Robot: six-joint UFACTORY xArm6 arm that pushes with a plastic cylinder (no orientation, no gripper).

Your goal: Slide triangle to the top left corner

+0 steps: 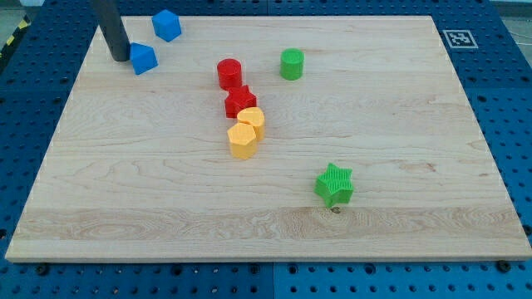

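Note:
The blue triangle block (144, 58) lies near the board's top left corner. My tip (120, 57) rests on the board just left of it, touching or almost touching its left side. A second blue block (167, 25), cube-like, sits above and to the right of the triangle, close to the board's top edge. The rod rises from the tip toward the view's top left.
A red cylinder (229, 73) and a red star (240, 101) sit mid-board, with a yellow heart (252, 121) and a yellow hexagon (243, 141) just below them. A green cylinder (292, 64) is right of the reds. A green star (334, 185) lies lower right. The wooden board (416, 124) has a marker tag (456, 37) beyond its top right corner.

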